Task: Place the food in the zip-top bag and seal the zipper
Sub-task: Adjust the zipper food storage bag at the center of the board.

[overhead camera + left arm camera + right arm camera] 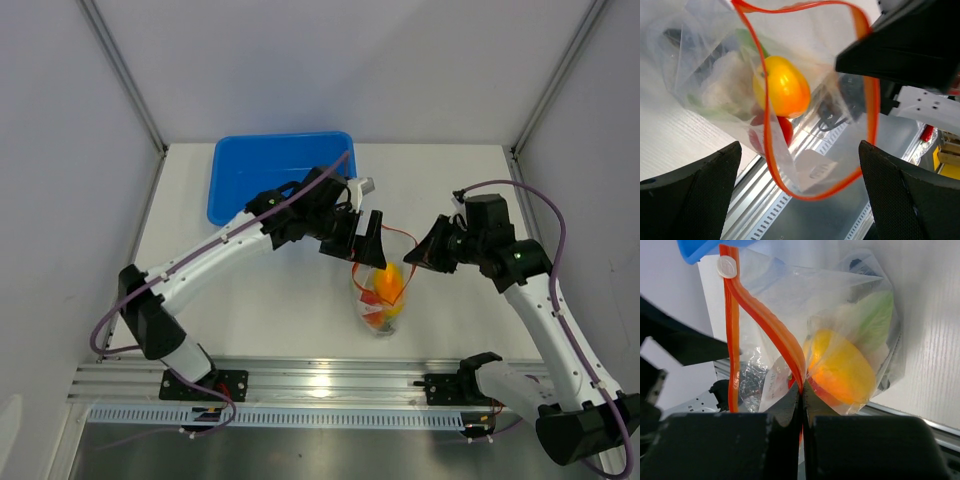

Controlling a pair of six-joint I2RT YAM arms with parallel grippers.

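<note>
Right gripper (pixel 801 395) is clamped tight on the zipper (pixel 765 325), pinching the red-orange strip between its fingertips. I reckon that's why the zip-top bag (pixel 382 300) hangs upright over the table (pixel 280 310) with its mouth gaping instead of slumping flat. Left gripper (pixel 800 200) is spread wide right at the mouth, one finger on each side, holding nothing.

The food's sitting in the bottom of the bag: an orange piece (pixel 782 85), something red (pixel 782 130) under it, and the cauliflower (pixel 725 80) behind. The blue tub (pixel 270 175) looks empty, so I'd say only sealing is left.

The overhead view only shows both arms meeting over the bag. The right wrist view shows the actual pinch plus a white slider tab (pixel 726 266) on the strip. The left wrist view looks straight through the open zipper loop.
</note>
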